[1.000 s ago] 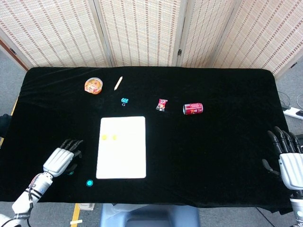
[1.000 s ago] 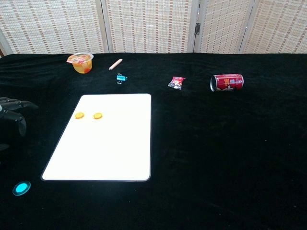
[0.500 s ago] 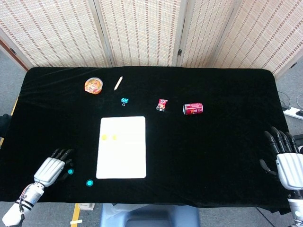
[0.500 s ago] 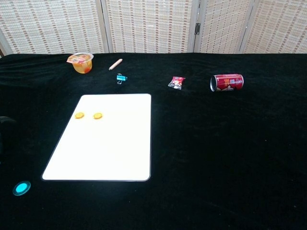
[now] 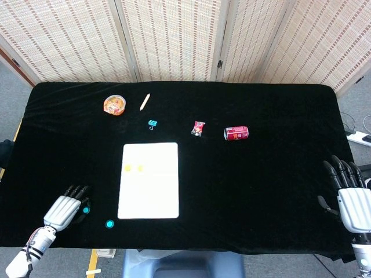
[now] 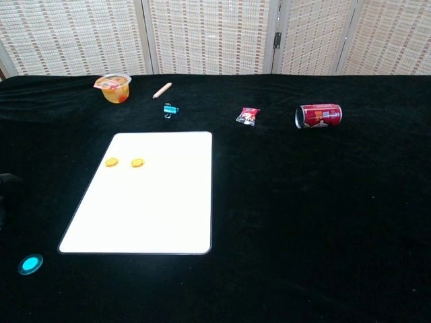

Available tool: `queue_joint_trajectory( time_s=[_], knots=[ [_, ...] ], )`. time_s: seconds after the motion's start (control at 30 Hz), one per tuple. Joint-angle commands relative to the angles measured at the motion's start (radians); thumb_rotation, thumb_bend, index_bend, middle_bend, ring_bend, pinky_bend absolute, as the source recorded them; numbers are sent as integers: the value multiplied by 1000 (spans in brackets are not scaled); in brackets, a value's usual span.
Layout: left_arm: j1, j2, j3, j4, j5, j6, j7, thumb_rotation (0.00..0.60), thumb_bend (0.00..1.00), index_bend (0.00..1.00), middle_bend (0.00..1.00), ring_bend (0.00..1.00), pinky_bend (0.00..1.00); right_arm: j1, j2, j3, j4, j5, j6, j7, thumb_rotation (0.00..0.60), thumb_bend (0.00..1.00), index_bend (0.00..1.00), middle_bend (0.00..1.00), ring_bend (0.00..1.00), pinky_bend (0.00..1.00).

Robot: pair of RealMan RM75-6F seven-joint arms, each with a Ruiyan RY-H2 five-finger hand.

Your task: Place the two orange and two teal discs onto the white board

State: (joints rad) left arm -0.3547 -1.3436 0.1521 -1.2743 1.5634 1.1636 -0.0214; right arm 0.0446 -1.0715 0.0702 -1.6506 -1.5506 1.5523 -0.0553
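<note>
on the black table (image 5: 261, 185) lies the white board (image 5: 149, 180), and both orange discs (image 6: 124, 163) sit side by side on its upper left part. two teal discs are off the board, on the cloth to its lower left: one teal disc (image 5: 109, 224) lies near the board's lower left corner, the other (image 5: 86, 211) sits just beside the left hand's fingertips. left hand (image 5: 62, 209) rests at the table's front left, fingers stretched forward and apart, holding nothing. right hand (image 5: 352, 200) sits at the far right edge, fingers spread, also empty. behind the board lie a cup (image 5: 115, 105), a pencil (image 5: 145, 102), a blue clip (image 5: 153, 123), a candy (image 5: 198, 128) and a red can (image 5: 236, 133) on its side.
</note>
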Motion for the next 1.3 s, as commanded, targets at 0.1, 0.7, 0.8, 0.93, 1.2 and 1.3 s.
queue_joint_trajectory(
  time_s=[0.1,0.7,0.8,0.93,1.2,1.3],
  knots=[
    [2,-3,-4,3,0,-8,1,600,442,432,84,0,0,-2,-2,-1,3,1,1,2,600,346,0,20,35,0],
    [3,-30,-24,40,6,-24,-26,600,444,490,84,0,0,-4,-2,-2,1,1,5,1,600,346,0,20,37,0],
    [-1,-28,-28,38,10,-23,-30,600,445,505,87,0,0,-5,-2,-2,1,1,7,0,600,346,0,20,36,0],
    [-15,-15,-40,22,19,-22,-31,600,446,508,89,0,0,-6,-1,-2,0,0,8,0,600,345,0,20,36,0],
    [-101,9,-107,-48,31,-52,-46,600,446,505,89,0,0,-4,-1,-1,2,-2,8,3,600,345,0,20,34,0],
    [-142,-4,-135,-58,23,-88,-44,600,446,504,89,0,0,-5,-1,0,4,2,7,6,600,346,0,20,34,0]
  ],
)
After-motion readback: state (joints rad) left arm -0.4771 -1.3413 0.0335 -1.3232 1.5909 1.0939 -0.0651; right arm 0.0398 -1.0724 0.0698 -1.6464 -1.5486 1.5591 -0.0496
